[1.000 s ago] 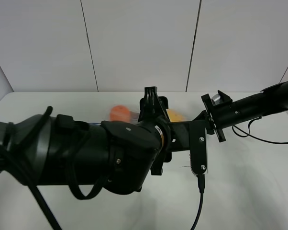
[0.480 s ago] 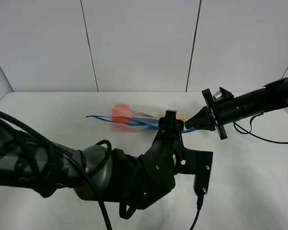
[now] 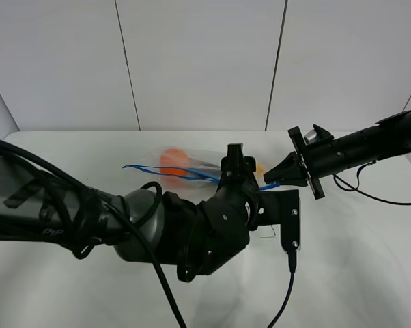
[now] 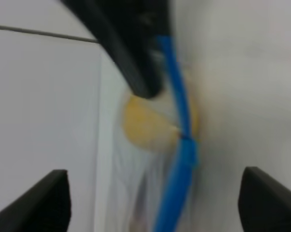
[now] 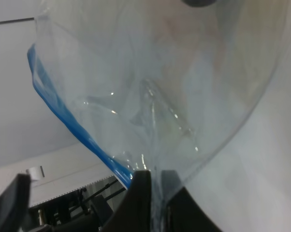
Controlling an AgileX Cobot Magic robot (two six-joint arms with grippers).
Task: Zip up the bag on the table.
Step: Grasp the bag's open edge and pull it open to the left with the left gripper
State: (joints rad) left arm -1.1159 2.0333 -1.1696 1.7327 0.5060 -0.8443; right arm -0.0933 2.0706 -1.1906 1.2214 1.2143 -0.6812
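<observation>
The clear bag (image 3: 200,160) lies on the white table (image 3: 356,266) with its blue zipper strip (image 3: 161,171) running left to right. Orange produce (image 3: 171,160) shows inside. My right gripper (image 3: 279,179) is shut on the bag's right end. In the right wrist view its fingers (image 5: 141,193) pinch the clear plastic beside the blue strip (image 5: 70,121). My left gripper (image 3: 234,154) hovers at the strip near that end. In the left wrist view its fingers (image 4: 51,191) stand wide apart around the strip (image 4: 179,116) and yellow produce (image 4: 145,126).
My left arm (image 3: 164,225) fills the front middle of the exterior view and hides part of the bag. A black cable (image 3: 284,294) hangs from its wrist camera. White wall panels (image 3: 199,61) stand behind the table's far edge.
My left arm has swung lower and its gripper has moved right to the zipper's right end. The blue strip, hidden a second ago, now shows. My right gripper keeps its hold.
</observation>
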